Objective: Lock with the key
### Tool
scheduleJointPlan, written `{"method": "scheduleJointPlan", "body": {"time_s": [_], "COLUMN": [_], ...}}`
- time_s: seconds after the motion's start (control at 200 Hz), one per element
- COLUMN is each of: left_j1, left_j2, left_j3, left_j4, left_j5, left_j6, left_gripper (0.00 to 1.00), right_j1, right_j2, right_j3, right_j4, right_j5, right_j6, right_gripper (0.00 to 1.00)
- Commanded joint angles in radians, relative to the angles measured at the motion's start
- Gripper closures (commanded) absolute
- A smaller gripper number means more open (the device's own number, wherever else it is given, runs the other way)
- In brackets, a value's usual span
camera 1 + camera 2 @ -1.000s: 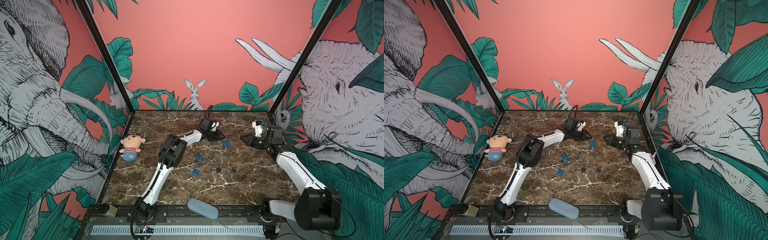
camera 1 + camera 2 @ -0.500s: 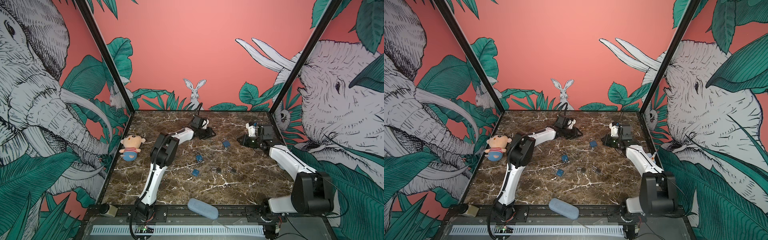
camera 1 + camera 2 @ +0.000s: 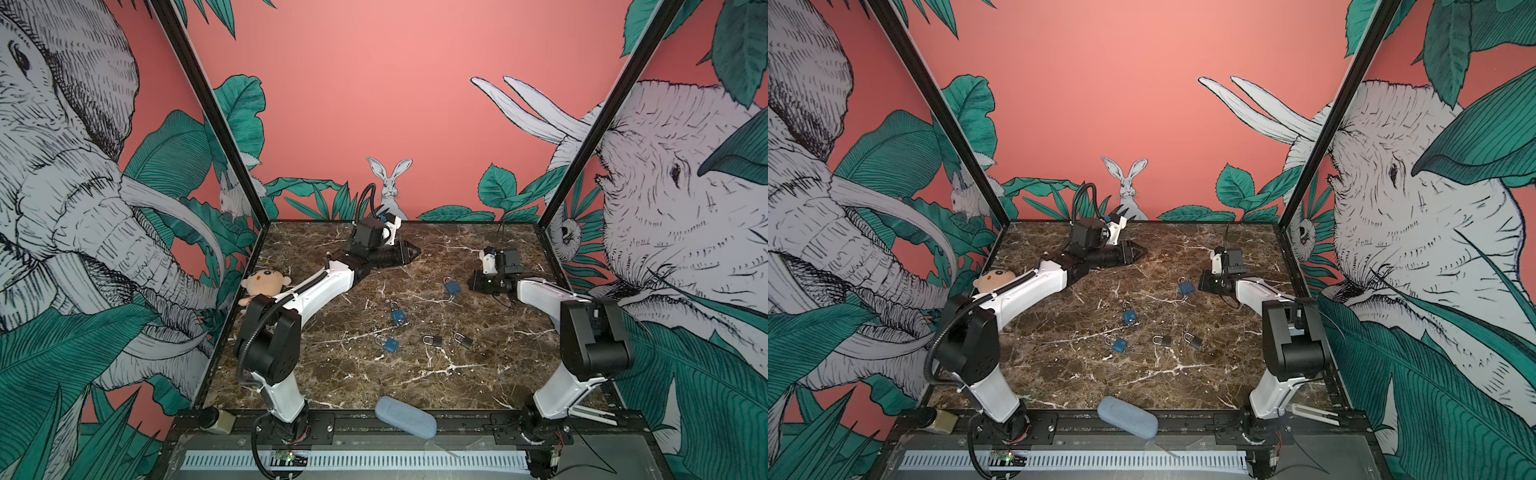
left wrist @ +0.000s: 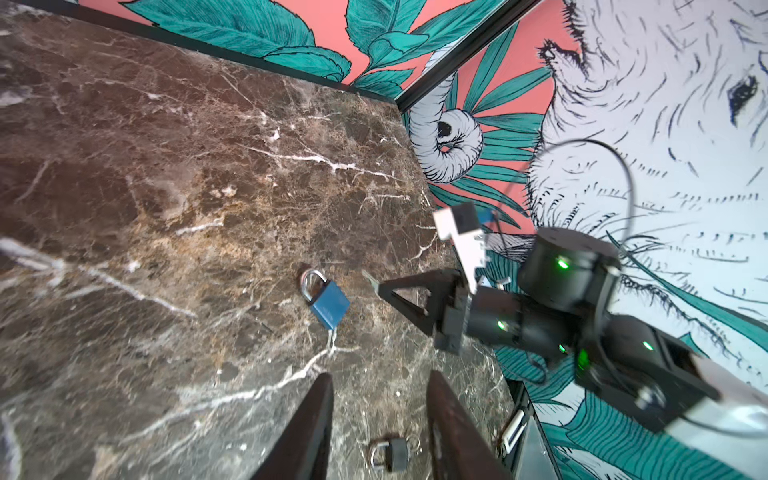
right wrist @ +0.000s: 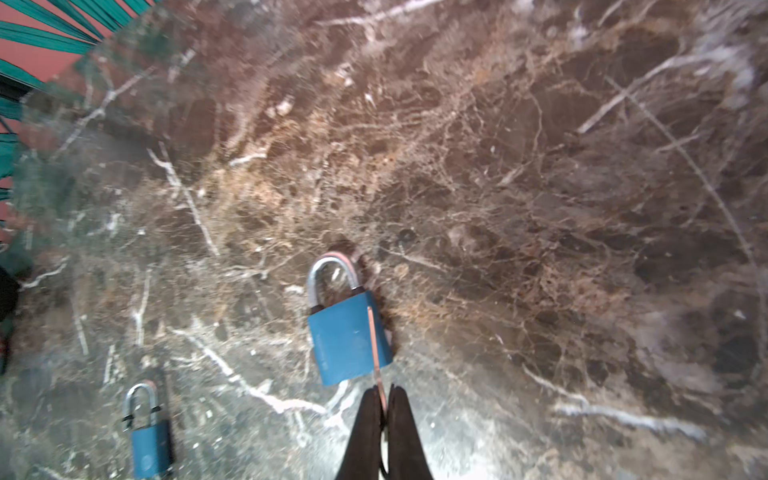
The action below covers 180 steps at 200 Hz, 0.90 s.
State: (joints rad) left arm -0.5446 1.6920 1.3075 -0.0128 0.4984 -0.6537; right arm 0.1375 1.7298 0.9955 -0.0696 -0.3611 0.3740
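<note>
The right gripper [image 5: 384, 392] has slid close to the small blue metal padlock [image 5: 347, 340] lying flat on the brown marble table [image 3: 415, 374] — pinched tight on the thin coppery key [image 5: 374, 345], so it looks ready to go in; the key points along the padlock, tip toward its loop; the left gripper [image 4: 380, 374] is half open — empty.

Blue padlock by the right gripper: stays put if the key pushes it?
Blue padlock probably slides: it lies flat, unbraced, on the glossy marble table. Flat body shouldn't roll but may pivot. Metal shackle suggests heavy for its size.
</note>
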Motion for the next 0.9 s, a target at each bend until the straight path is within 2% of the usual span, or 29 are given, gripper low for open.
{"method": "scheduleJointPlan", "body": {"time_s": [0.0, 0.32, 0.51, 0.895], "left_j1": [0.0, 0.0, 0.002, 0.002], "left_j2": [-0.068, -0.124, -0.118, -0.118], "left_j3": [-0.056, -0.132, -0.142, -0.159], "left_j4": [0.016, 0.035, 0.053, 0.065], "left_j5": [-0.018, -0.037, -0.032, -0.032], "left_j6": [0.002, -0.001, -0.009, -0.016], "left_gripper": [0.6, 0.6, 0.6, 0.6], "right_j1": [0.017, 0.038, 0.042, 0.043], "right_j2": [0.036, 0.121, 0.146, 0.113], "right_j3": [0.023, 0.063, 0.075, 0.055], "right_j4": [0.075, 0.101, 0.095, 0.077], "right_j5": [0.017, 0.015, 0.016, 0.033], "right_j6": [0.013, 0.036, 0.039, 0.03], "right_gripper": [1.0, 1.0, 0.9, 0.82]}}
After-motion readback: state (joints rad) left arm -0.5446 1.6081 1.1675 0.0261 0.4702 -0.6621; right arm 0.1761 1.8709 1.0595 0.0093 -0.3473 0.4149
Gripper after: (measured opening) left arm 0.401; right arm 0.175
